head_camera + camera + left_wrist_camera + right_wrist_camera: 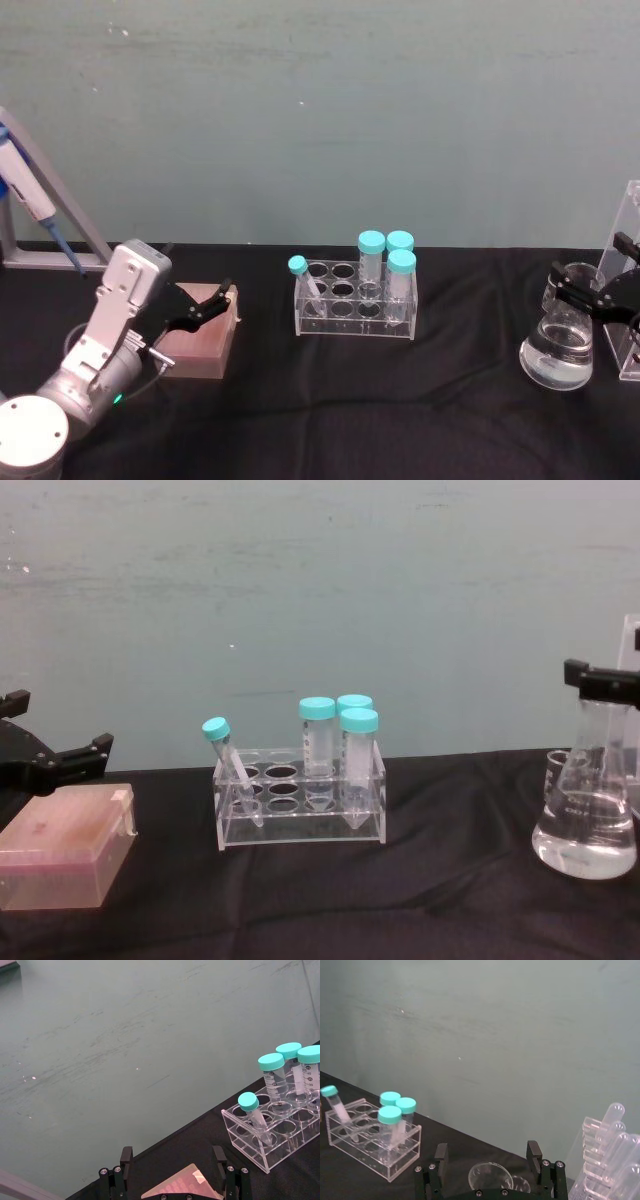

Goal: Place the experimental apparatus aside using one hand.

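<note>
1. Glass flask stands at the table's right edge, beside the clear stand and the small beaker.
2. Your right gripper is spread around its neck; close squarely before lifting.
3. Left gripper hovers spread over the pink box.
4. Black cloth below, teal wall behind.

Clear glossy glass conical flask beside a tall clear acrylic stand, on a matt black cloth-covered table. Transparent smooth plastic tube rack with teal plastic-capped tubes. Translucent pinkish plastic box; silvery metal left arm with matt black left gripper.
</note>
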Action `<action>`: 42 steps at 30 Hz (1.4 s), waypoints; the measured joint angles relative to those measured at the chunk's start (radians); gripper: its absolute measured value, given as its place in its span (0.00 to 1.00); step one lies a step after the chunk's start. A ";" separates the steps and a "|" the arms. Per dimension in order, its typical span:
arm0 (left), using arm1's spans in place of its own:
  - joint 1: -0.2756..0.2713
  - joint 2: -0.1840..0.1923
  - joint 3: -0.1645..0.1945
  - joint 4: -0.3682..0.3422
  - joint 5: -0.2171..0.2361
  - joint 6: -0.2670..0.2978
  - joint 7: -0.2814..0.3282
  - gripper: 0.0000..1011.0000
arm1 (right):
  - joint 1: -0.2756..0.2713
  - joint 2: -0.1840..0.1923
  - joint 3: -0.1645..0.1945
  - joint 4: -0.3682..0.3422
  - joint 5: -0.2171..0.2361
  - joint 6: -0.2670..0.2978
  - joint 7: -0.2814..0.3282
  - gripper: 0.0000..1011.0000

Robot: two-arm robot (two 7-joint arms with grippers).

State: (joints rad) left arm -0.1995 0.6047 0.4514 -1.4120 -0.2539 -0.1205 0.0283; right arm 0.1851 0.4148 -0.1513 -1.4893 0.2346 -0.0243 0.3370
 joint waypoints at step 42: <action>0.000 0.000 0.000 0.000 0.000 0.000 0.000 0.99 | -0.331 0.106 0.092 -0.271 0.151 0.044 -0.019 0.99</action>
State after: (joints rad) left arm -0.1996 0.6047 0.4514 -1.4120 -0.2539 -0.1205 0.0283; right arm -0.1460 0.5204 -0.0593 -1.7603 0.3860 0.0195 0.3181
